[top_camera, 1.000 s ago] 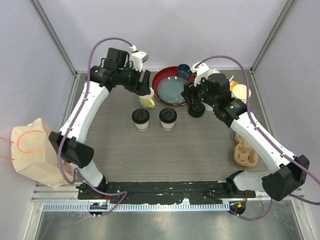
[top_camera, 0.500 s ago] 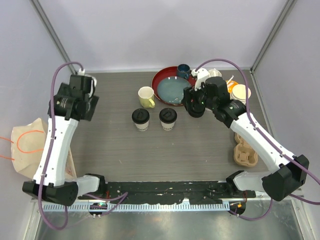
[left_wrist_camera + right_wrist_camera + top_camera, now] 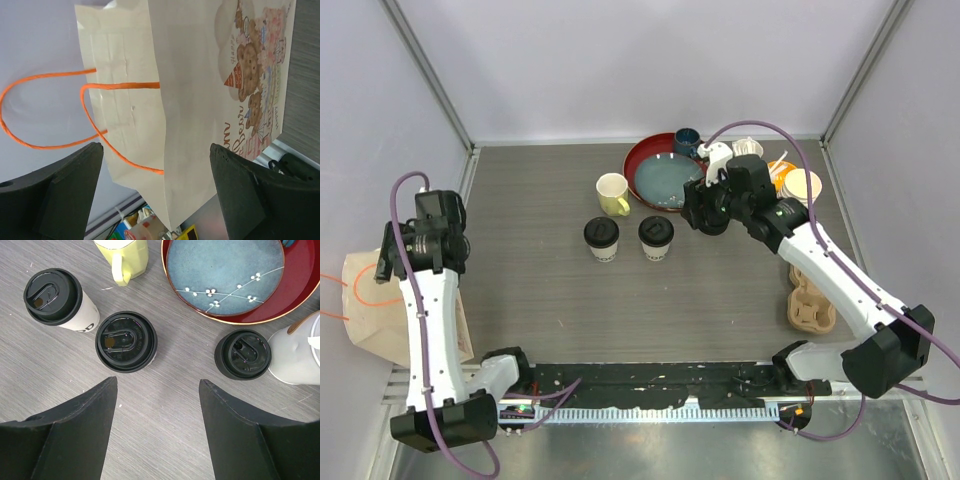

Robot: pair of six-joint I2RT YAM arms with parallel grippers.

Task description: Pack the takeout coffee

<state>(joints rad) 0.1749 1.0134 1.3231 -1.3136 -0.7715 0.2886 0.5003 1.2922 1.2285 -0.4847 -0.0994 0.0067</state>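
Note:
Two cream paper cups with black lids stand side by side mid-table, the left cup (image 3: 602, 238) (image 3: 55, 297) and the right cup (image 3: 656, 236) (image 3: 126, 341). My right gripper (image 3: 704, 214) (image 3: 157, 382) is open and empty, hovering just right of the right cup above bare table. A third black round lid (image 3: 243, 353) lies right of it. My left gripper (image 3: 390, 262) (image 3: 156, 167) is open and empty at the far left edge, facing a cream paper bag (image 3: 375, 315) (image 3: 200, 100) with orange handles (image 3: 50, 110).
A pale yellow mug (image 3: 612, 193) (image 3: 127, 252) stands behind the cups. A red tray (image 3: 642, 160) holds a blue plate (image 3: 665, 180) (image 3: 225, 270); a dark blue cup (image 3: 687, 140) is behind. A cardboard cup carrier (image 3: 810, 300) lies at the right. White containers (image 3: 800, 185) sit back right.
My left arm has swung from the yellow mug at the back to the far left edge by the paper bag. My right gripper has edged slightly lower. The cups have not moved.

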